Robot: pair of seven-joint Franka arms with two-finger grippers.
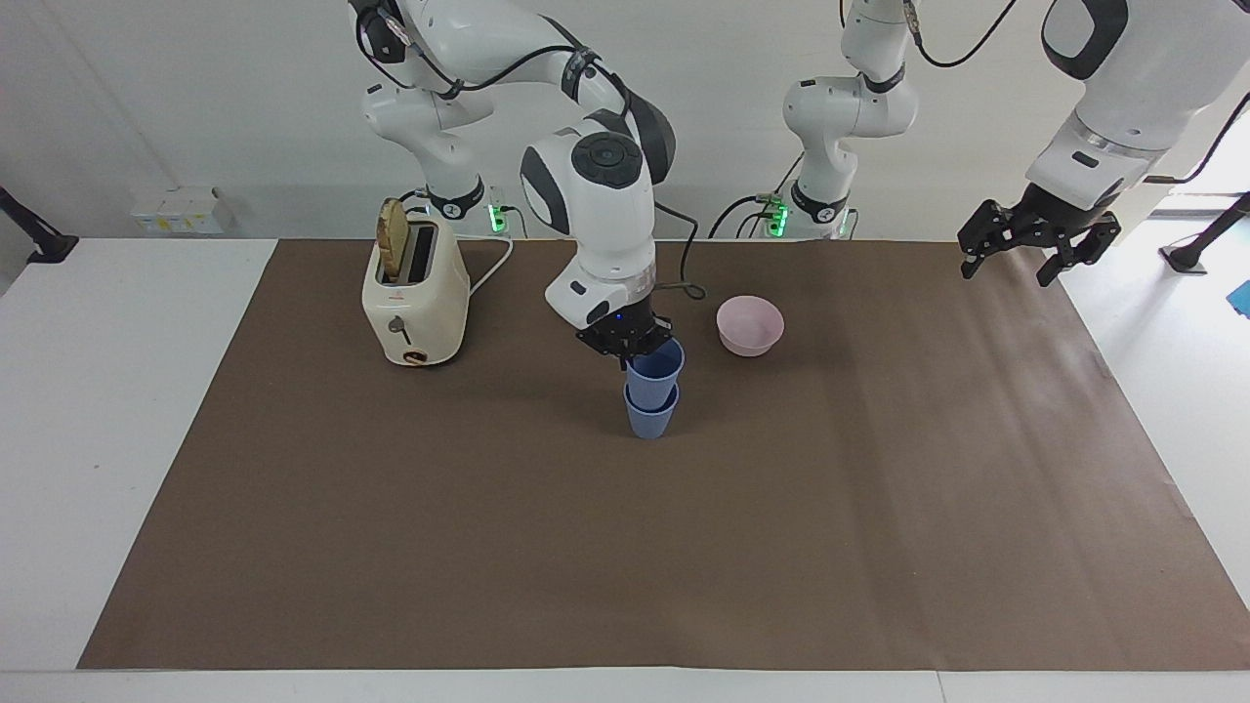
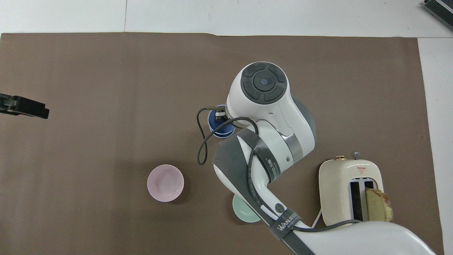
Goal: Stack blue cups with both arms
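1. The blue cups (image 1: 651, 391) look like matt plastic, smooth-walled.
2. The brown table cover (image 1: 684, 547) under the cups looks like matt paper, with faint creases.
3. The pink bowl (image 1: 750, 325) beside the cups has a smooth, faintly glossy surface.
4. The cream toaster (image 1: 414, 298), toward the right arm's end from the cups, has a smooth satin shell.
5. The right arm (image 1: 610, 225) over the cups wears glossy white casing with matt grey bands.
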